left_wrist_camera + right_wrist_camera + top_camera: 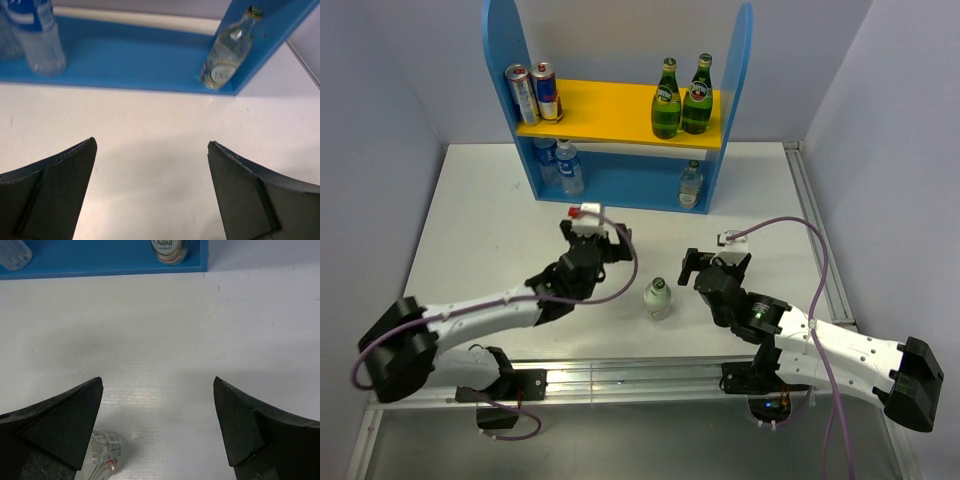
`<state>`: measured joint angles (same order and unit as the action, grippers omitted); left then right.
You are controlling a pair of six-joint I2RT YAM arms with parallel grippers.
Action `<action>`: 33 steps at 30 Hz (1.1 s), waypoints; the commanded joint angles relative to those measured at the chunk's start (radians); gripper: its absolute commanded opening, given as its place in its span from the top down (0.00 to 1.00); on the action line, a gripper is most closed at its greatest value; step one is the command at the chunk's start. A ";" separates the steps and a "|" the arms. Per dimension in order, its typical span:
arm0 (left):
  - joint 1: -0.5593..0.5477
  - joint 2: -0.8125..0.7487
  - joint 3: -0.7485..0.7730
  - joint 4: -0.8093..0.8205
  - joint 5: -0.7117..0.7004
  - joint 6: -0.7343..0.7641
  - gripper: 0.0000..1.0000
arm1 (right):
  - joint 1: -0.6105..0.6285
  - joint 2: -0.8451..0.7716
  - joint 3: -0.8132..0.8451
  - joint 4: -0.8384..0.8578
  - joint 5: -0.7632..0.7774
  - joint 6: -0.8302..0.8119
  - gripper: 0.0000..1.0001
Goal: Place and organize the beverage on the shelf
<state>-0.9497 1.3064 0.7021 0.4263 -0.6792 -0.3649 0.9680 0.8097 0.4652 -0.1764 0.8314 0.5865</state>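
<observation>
The shelf (620, 110) stands at the back of the table. Two dark green bottles (681, 98) stand on the right of its yellow board. Two blue-capped bottles (560, 164) stand at the left of its blue base and a green-capped clear bottle (691, 184) at the right. Another green-capped clear bottle (657, 298) stands on the table between my grippers. My left gripper (596, 234) is open and empty, left of that bottle and facing the shelf base (130, 60). My right gripper (710, 260) is open and empty, right of it; the bottle (102, 460) shows beside its left finger.
Two drink cans (533, 92) stand at the left of the yellow board. Grey walls close in the table on both sides. A metal rail runs along the near edge by the arm bases. The left wrist view shows the right base bottle (227, 52) and a blue-labelled bottle (40, 35).
</observation>
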 commanded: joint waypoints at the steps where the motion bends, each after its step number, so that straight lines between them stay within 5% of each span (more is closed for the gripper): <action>1: -0.078 -0.142 -0.131 -0.178 -0.118 -0.181 0.01 | -0.002 0.014 0.015 0.015 0.031 0.012 0.02; 8: -0.384 -0.383 -0.277 -0.463 -0.275 -0.540 0.05 | -0.003 0.026 0.021 0.008 0.040 0.015 0.02; 15: -0.736 -0.268 -0.311 -0.380 -0.385 -0.641 0.06 | -0.003 -0.013 0.013 -0.023 0.087 0.058 0.02; 21: -0.764 -0.040 -0.262 -0.025 -0.347 -0.436 0.05 | -0.002 -0.156 -0.033 -0.055 0.155 0.110 0.01; 33: -0.612 0.367 -0.053 0.242 -0.290 -0.207 0.10 | -0.003 -0.190 -0.040 -0.063 0.137 0.108 0.01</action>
<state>-1.6005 1.6363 0.6155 0.5495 -0.9844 -0.6460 0.9680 0.6106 0.4141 -0.2390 0.9421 0.6727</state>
